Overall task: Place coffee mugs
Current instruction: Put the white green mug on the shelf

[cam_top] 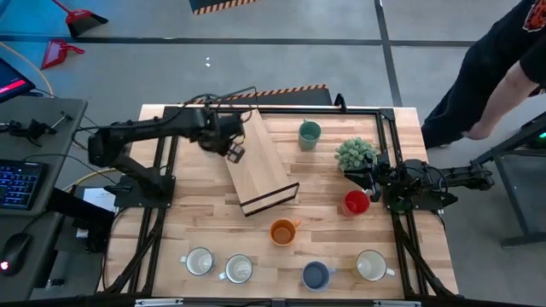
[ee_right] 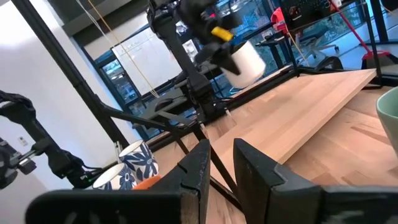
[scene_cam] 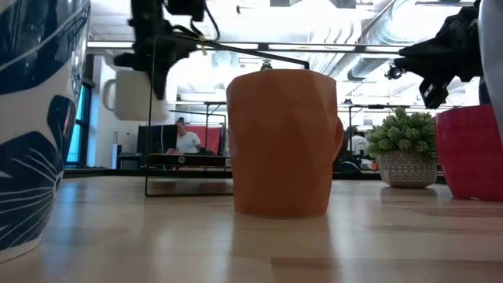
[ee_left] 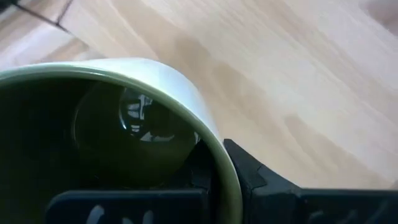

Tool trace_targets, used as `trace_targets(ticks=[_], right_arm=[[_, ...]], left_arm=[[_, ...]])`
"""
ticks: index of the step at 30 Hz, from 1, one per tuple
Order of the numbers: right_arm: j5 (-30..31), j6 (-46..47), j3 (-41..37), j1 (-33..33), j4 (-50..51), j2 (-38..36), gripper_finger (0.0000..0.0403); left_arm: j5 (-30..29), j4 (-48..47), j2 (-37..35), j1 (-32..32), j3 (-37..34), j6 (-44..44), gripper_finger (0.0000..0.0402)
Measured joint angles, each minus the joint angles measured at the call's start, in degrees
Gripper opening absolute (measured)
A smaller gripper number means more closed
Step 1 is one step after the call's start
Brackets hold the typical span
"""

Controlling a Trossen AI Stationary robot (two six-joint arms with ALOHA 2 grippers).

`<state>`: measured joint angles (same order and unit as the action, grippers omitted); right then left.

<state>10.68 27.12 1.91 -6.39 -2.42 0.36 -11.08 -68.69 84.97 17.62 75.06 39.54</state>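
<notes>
Left gripper pinches cream mug rim, mug upright above wooden board; right gripper fingers narrowly apart, empty

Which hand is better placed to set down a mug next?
Left. Its hand holds the cream round ceramic mug in the air by the wooden board; the right hand is open beside the red round ceramic mug.

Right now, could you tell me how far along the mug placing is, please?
Early, it seems. In hand: the left hand holds a pale mug lifted above the wooden board. Nothing looks clearly placed: seven others, including the teal mug and orange mug, sit on the table. The right hand waits beside the red mug.
</notes>
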Motion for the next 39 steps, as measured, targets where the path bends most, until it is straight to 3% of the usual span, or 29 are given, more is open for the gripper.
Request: trace_targets(ticks=[7,13,27,39], right_arm=[[0.0,0.1,0.0,0.0,-0.4,0.0,0.0058],[-0.9,1.6,0.0,0.0,-0.4,0.0,0.0058],[-4.8,5.5,0.0,0.0,-0.4,0.0,0.0058],[-4.8,5.5,0.0,0.0,-0.4,0.0,0.0058]], left_arm=[[1.1,0.1,10.4,4.7,5.4,-2.8,0.0007],[2.0,3.9,16.1,6.5,6.1,-3.8,0.0007],[1.2,8.3,16.4,13.5,6.1,-8.8,0.0007],[3.1,10.1,16.4,14.8,6.1,-8.5,0.0007]])
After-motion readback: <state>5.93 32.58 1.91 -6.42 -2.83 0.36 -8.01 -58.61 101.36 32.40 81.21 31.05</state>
